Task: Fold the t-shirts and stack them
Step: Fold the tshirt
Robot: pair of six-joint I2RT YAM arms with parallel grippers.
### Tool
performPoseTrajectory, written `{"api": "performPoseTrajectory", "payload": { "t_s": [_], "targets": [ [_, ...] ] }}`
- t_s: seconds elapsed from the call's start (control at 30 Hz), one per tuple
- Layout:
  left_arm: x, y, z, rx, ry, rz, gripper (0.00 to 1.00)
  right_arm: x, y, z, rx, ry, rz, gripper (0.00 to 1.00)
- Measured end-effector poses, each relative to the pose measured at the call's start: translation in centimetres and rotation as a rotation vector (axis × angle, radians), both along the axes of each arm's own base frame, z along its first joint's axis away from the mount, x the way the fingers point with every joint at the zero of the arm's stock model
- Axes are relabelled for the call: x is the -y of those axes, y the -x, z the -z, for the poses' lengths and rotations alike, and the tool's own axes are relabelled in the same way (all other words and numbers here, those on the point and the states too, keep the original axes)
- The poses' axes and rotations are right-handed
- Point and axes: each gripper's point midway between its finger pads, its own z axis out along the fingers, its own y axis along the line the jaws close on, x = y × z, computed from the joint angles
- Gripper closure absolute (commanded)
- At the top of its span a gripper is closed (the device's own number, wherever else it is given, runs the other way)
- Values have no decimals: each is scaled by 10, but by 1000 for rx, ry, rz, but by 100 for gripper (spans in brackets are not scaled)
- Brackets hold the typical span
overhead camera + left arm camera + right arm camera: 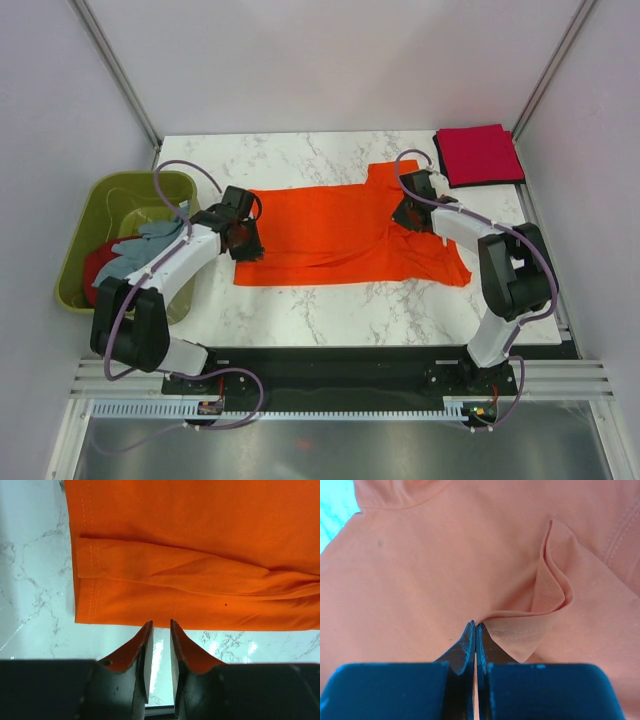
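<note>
An olive-green tub [88, 212] stands off the left edge of the marble table [330, 315], well to the left of the left gripper's fingers. In it lie a red t-shirt [97, 268] and a crumpled grey-blue t-shirt [145, 245], the grey-blue one spilling toward the left arm.

The left gripper [241, 237] is at the left end of the orange t-shirt [330, 228]. In its wrist view the left gripper [160, 624] has its fingers [134, 652] a narrow slit apart, with bare marble showing between them and nothing caught there. The tips reach just to the near edge of the orange t-shirt [200, 525]. Just beyond the tips a folded-over strip of the cloth runs across, and its stitched hem lies beyond and to the left of the fingers.

The orange shirt is spread flat across the middle of the table, between the two grippers.

The right gripper [406, 214] is down on the shirt's right part. In its wrist view the right gripper [475, 624] has its fingers [461, 650] pressed fully together. Their tips nip the orange t-shirt [415, 580] where a raised fold with a stitched hem stands up just to the right of them. The neckline lies beyond the tips, to the right.

A folded crimson t-shirt [478, 154] sits at the table's far right corner, beyond and to the right of the right fingers, apart from the orange one.
</note>
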Motion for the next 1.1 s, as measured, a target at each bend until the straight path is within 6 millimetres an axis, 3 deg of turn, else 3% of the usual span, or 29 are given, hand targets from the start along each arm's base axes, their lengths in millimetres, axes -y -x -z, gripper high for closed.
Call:
{"api": "performPoseTrajectory", "payload": {
  "t_s": [0.37,0.6,0.77,0.93,1.1],
  "targets": [
    [6,7,42,-117,-60,9,91,-14,-6,-8,38,18,-139,93],
    [-4,8,58,-147,-129,-28,94,-16,-4,-8,39,41,-187,69],
    [-5,-1,66,-163,-159,-44,96,-13,1,-13,33,62,-206,63],
    [-6,-13,61,-136,-176,-60,95,-10,8,-43,72,65,-215,60],
    [0,-37,49,-84,-172,-70,96,-7,17,-76,146,47,-216,59]
  ]
}}
